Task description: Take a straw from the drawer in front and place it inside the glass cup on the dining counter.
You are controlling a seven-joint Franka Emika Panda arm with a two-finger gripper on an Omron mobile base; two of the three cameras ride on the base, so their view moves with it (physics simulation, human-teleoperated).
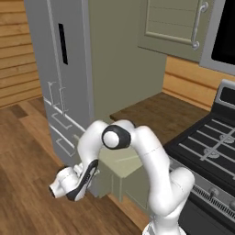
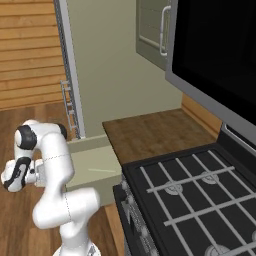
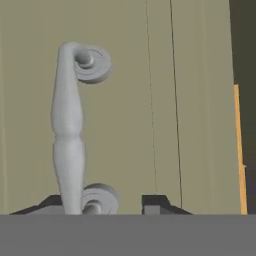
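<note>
The end effector [image 3: 102, 206] is facing the sage-green front of the drawer [image 3: 165, 100] at close range, its two dark fingertips [image 3: 156, 204] rising at the bottom of the hand view. The silver handle [image 3: 67, 135] is running up the picture, with its nearer mount sitting about midway between the two fingertips and the bar close to the left one. The jaws are standing apart with the handle between them, so it is gripping nothing.

From the base cameras, the hand [image 1: 73, 180] is hanging low at the front of the drawer [image 1: 120, 163], which is standing pulled out from beneath the wooden countertop [image 1: 160, 114]. A thin pale line on the drawer floor is probably the straw [image 1: 126, 159], also visible from the right side [image 2: 102, 171]; it is too fine to be certain.

My judgement is that the drawer is not yet open enough, so the step in hand is still opening it by the handle. Doing it well means pulling straight out, and only then backing off the front, lifting clear of the drawer wall, then aligning the fingers across the straw's length and descending slowly, since so thin a stick is easily nudged aside.

No brand, label or writing is readable anywhere.
</note>
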